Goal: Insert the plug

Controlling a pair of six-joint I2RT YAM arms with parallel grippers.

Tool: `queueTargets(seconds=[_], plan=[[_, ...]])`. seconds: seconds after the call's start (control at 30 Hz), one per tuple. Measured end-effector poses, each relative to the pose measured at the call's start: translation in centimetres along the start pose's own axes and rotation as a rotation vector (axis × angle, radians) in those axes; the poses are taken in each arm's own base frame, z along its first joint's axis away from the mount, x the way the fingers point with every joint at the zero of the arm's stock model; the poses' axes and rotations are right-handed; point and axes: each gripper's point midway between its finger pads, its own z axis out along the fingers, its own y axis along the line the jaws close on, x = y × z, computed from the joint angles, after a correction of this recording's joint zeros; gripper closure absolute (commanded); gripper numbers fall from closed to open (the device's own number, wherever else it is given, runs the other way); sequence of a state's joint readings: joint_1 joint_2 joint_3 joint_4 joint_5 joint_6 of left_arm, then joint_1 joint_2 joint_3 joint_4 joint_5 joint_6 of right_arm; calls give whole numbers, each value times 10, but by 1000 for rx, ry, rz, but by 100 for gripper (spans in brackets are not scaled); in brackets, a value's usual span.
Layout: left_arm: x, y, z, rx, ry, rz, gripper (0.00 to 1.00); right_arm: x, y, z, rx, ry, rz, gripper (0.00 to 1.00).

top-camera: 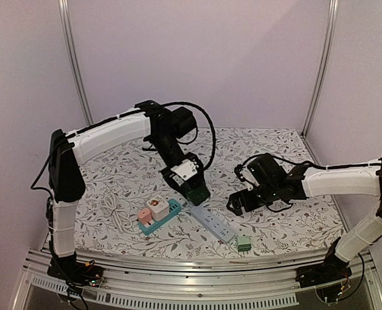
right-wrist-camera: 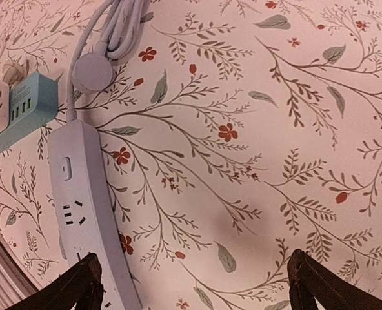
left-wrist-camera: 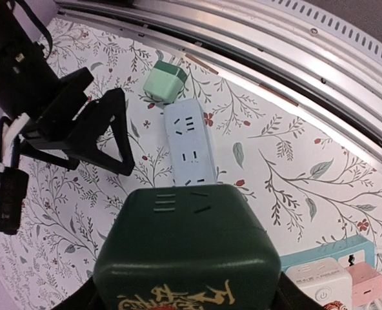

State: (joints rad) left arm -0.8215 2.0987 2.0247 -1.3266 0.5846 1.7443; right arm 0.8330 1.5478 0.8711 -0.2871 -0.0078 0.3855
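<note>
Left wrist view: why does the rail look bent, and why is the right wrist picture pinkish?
Left wrist view: the wide lens bows the silver metal rail and swells the dark green cube adapter; right wrist view: a warm cast tints the floral tablecloth.

Robot arms: two, the left arm point(top-camera: 107, 135) and the right arm point(top-camera: 339, 182). Power strips: two, one white strip point(top-camera: 212, 223) and one teal strip point(top-camera: 172, 208). Cube-shaped plug adapters: four, comprising one dark green cube point(top-camera: 196, 191), one light green cube point(top-camera: 244, 243), one white cube point(top-camera: 157, 207) and one pink cube point(top-camera: 145, 216). Coiled white cable point(top-camera: 117, 213): two bundles. Floral table cover point(top-camera: 294, 226): one.
</note>
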Motion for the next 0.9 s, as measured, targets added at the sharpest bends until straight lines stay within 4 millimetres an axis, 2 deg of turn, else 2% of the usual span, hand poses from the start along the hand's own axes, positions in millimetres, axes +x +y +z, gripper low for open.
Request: queueTargets(seconds=[0.1, 0.2, 0.3, 0.37, 0.5, 0.9], plan=[[-3, 1, 3, 6, 0, 0, 100, -9, -22, -30, 50, -74, 28, 1], [-3, 3, 11, 19, 1, -6, 100, -19, -39, -70, 105, -189, 48, 1], [2, 3, 24, 46, 4, -29, 100, -30, -50, -112, 143, -329, 66, 1], [7, 0, 35, 70, 8, -52, 100, -30, -56, -129, 163, -385, 79, 1], [18, -4, 51, 112, 29, -95, 100, -25, -66, -139, 201, -414, 90, 1], [20, 2, 69, 125, 52, -132, 100, -14, -79, -129, 273, -370, 88, 1]])
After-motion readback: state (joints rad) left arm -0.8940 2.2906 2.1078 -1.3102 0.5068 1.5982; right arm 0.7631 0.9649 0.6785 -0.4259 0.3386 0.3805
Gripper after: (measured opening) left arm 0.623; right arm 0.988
